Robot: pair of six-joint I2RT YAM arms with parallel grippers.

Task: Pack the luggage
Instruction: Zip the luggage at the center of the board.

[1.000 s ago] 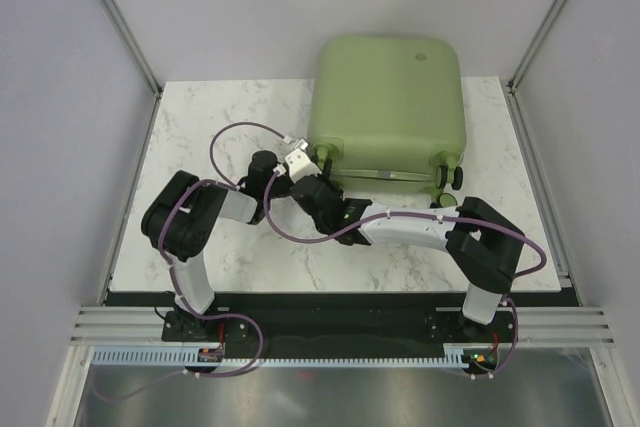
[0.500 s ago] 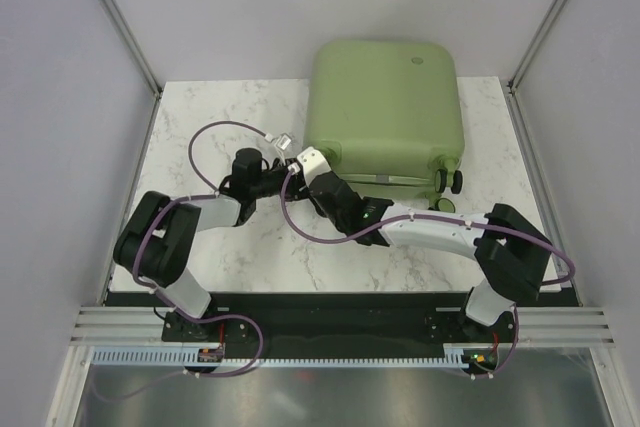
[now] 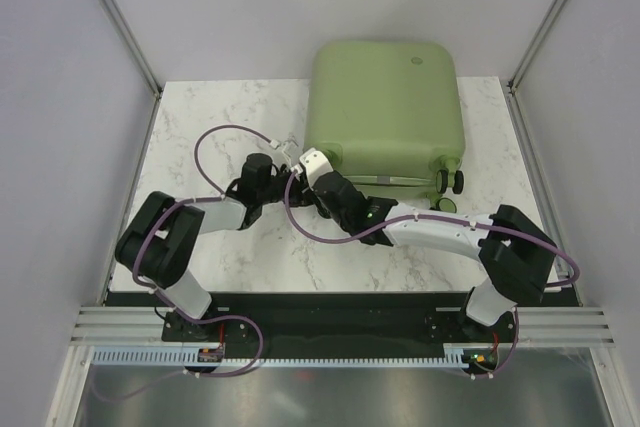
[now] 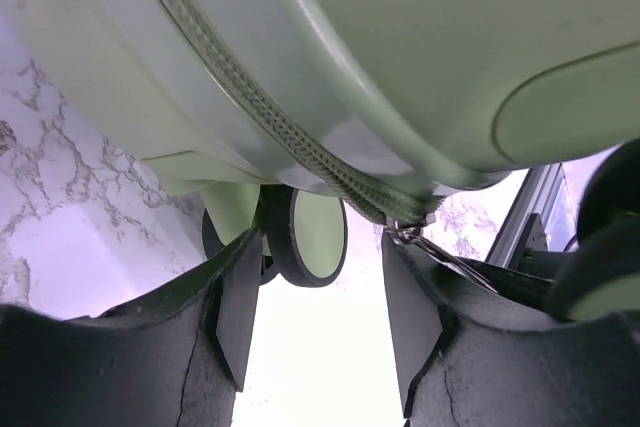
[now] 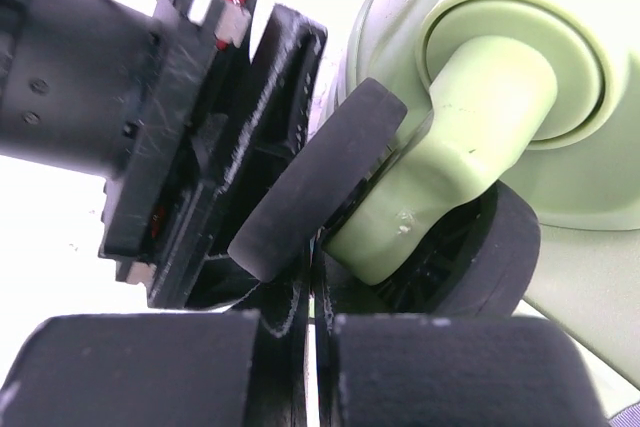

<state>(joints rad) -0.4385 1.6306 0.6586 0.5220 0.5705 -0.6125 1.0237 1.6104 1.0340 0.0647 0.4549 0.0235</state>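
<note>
Though flat, luggage [image 3: 385, 107] wheel-end nearward

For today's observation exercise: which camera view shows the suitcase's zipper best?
The left wrist view: the zipper runs close-up along the luggage seam. Top external shows the luggage whole, zipper too small to tell; right wrist shows a wheel, no zipper.

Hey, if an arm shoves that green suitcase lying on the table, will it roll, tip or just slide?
The luggage lies flat on its broad side, so it would likely slide, not tip. Its wheels stick out sideways, so rolling seems unlikely. The shell looks rigid.
</note>
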